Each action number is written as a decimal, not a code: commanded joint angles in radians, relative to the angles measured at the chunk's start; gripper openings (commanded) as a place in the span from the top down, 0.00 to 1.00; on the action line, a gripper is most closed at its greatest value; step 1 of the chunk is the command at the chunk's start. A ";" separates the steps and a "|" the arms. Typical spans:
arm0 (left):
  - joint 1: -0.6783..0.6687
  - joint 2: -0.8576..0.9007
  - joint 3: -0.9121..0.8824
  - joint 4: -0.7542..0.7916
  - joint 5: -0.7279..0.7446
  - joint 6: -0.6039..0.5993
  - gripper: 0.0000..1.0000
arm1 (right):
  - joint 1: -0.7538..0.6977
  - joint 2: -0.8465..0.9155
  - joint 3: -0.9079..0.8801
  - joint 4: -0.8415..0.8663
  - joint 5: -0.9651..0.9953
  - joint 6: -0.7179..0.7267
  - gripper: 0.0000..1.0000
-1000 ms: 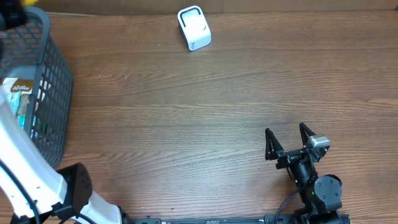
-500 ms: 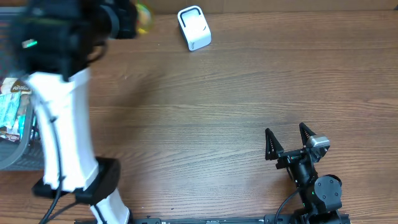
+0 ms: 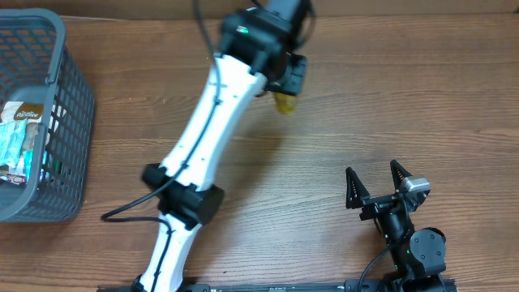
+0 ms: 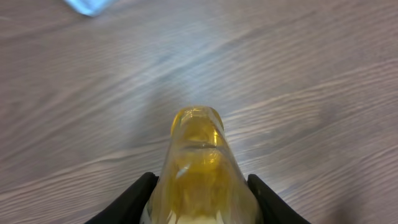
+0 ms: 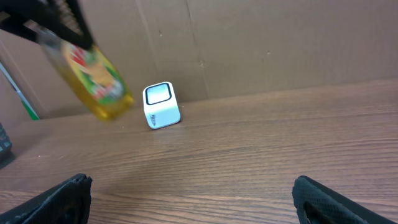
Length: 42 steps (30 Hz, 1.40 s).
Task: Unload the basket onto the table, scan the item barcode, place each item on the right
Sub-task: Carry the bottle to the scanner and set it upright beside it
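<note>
While the left jaws pinched the yellow bottle (image 4: 200, 162) by its sides, it hung above the surface (image 4: 323, 74) near the white scanner (image 5: 161, 106); the barcode, not visible, probably needed turning squarely toward the scanner's window, held steady. The right jaws stood spread, idle.

Wooden table (image 3: 365, 105), with a grey basket (image 3: 73, 105) standing well off to the left of the left gripper (image 4: 200, 208) and a white scanner (image 5: 161, 106) lying near that gripper
</note>
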 commanded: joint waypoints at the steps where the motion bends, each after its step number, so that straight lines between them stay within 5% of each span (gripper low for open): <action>1: -0.060 0.046 0.007 0.044 -0.020 -0.066 0.56 | -0.002 -0.005 -0.010 0.006 0.009 0.003 0.00; 13: -0.198 0.201 0.007 0.141 -0.192 -0.076 0.56 | -0.002 -0.005 -0.010 0.006 0.009 0.003 0.00; 30: -0.200 0.265 0.005 0.179 -0.157 -0.064 0.50 | -0.002 -0.005 -0.010 0.006 0.009 0.003 0.00; 42: -0.195 0.267 0.003 0.172 -0.139 -0.008 0.17 | -0.002 -0.005 -0.010 0.006 0.009 0.003 0.00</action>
